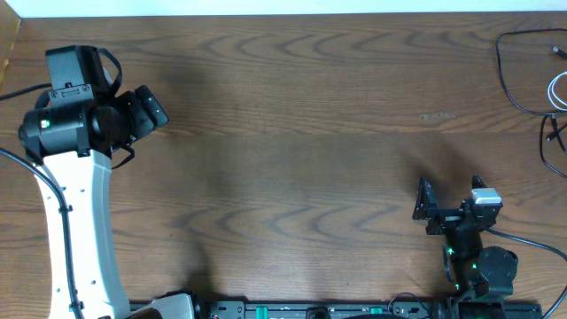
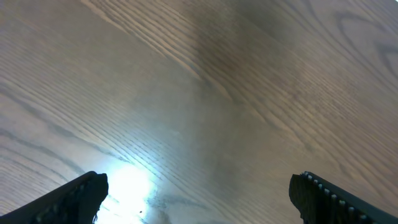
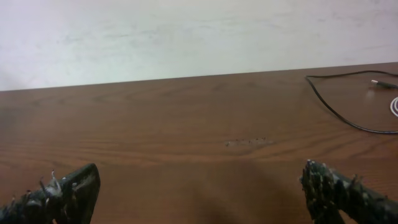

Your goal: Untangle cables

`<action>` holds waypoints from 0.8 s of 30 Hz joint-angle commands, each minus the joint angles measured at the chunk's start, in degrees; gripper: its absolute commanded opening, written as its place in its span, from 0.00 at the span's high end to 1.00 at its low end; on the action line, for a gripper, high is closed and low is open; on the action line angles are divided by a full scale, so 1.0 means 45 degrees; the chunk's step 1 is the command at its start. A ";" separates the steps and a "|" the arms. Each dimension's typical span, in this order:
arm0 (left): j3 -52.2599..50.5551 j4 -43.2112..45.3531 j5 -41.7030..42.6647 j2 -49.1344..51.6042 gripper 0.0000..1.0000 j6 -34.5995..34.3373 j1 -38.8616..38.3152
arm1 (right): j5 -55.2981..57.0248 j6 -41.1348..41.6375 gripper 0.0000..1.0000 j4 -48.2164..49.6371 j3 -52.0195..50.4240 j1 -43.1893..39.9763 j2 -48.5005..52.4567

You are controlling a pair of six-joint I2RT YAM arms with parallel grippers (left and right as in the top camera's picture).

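The cables lie at the table's far right edge. In the overhead view a thin black cable (image 1: 507, 75) loops next to a white cable (image 1: 555, 89). The right wrist view also shows the black cable (image 3: 336, 111) and a bit of the white cable (image 3: 393, 106) at the far right. My right gripper (image 1: 450, 197) sits near the front right of the table, well short of the cables; it is open and empty (image 3: 202, 193). My left gripper (image 1: 149, 110) is at the far left, open and empty over bare wood (image 2: 199, 199).
The wooden table (image 1: 301, 133) has a faint scuff mark (image 1: 437, 116) left of the cables. A pale wall rises behind the table's far edge (image 3: 186, 37). The left arm's white link (image 1: 84, 230) runs down the left side.
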 commanded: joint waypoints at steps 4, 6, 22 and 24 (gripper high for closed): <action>0.0000 -0.0146 -0.0248 -0.0160 0.02 -0.0078 0.0029 | -0.0078 0.0102 0.01 0.0005 -0.0068 0.0136 0.0034; -0.0243 0.0136 -0.0253 -0.0554 0.02 -0.0160 0.0029 | -0.0073 0.0102 0.01 0.0005 -0.0068 0.0136 0.0034; -1.1055 1.0671 0.2176 -0.9379 0.02 0.2390 -0.1073 | -0.0078 0.0102 0.01 0.0005 -0.0068 0.0136 0.0034; -1.2395 1.1851 0.2176 -1.0409 0.02 0.2385 -0.1282 | -0.0078 0.0102 0.01 0.0005 -0.0068 0.0136 0.0034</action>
